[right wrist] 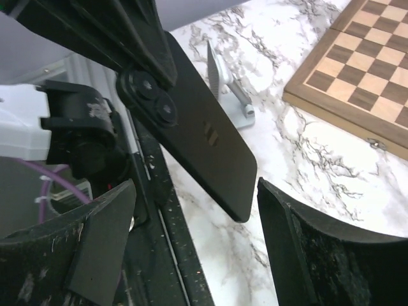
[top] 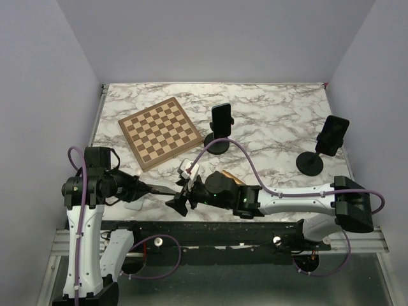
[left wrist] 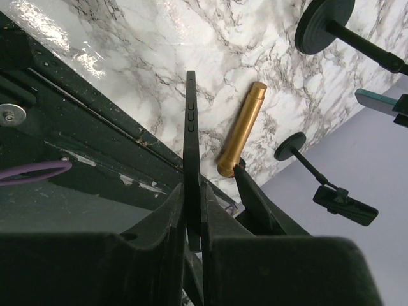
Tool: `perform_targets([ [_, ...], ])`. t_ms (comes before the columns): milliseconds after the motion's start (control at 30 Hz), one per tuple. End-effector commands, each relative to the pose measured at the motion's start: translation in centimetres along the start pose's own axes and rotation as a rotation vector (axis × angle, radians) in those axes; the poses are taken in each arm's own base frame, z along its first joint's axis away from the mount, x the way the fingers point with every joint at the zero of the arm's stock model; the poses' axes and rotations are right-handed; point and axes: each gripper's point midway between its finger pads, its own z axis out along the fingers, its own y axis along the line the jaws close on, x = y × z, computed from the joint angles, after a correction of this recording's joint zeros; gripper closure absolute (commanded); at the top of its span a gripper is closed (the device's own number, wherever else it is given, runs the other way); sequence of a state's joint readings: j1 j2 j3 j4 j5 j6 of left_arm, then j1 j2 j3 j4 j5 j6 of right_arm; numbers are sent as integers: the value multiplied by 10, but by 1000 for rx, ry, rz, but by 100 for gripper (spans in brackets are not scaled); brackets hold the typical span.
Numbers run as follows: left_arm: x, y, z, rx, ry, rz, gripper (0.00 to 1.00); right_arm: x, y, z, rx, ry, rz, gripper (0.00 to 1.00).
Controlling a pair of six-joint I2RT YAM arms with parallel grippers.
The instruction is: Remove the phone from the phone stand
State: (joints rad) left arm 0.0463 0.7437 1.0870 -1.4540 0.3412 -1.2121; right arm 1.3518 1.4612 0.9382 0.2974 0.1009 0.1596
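phone (right wrist: pixel 204 143) off phone stand (right wrist: pixel 239 102), near-left corner of tabletop (top: pixel 268 134)
left gripper (left wrist: pixel 193 197) clamped on phone; right gripper (right wrist: pixel 196 188) jaws apart, flanking its free end, not touching

The table (top: pixel 274 127) is white marble veined with grey. The chessboard (top: pixel 164 132) shows dark-brown and tan checks inside a mid-brown wooden border. The phone (right wrist: pixel 204 146) is matte black, lenses included. The near stand (right wrist: pixel 215 73) is pale silver; the middle stand (top: pixel 217 148) and the right stand (top: pixel 310 164) are black. The cylinder (left wrist: pixel 242 127) is brassy gold, the cable (left wrist: pixel 38 169) purple, the walls (top: pixel 210 38) pale lilac.
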Motion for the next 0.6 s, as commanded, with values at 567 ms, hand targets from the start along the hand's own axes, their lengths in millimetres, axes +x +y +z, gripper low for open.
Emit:
perform_targets([
  [567, 24, -19, -8, 92, 148, -24, 100, 21, -44, 28, 190, -105, -216, 41],
])
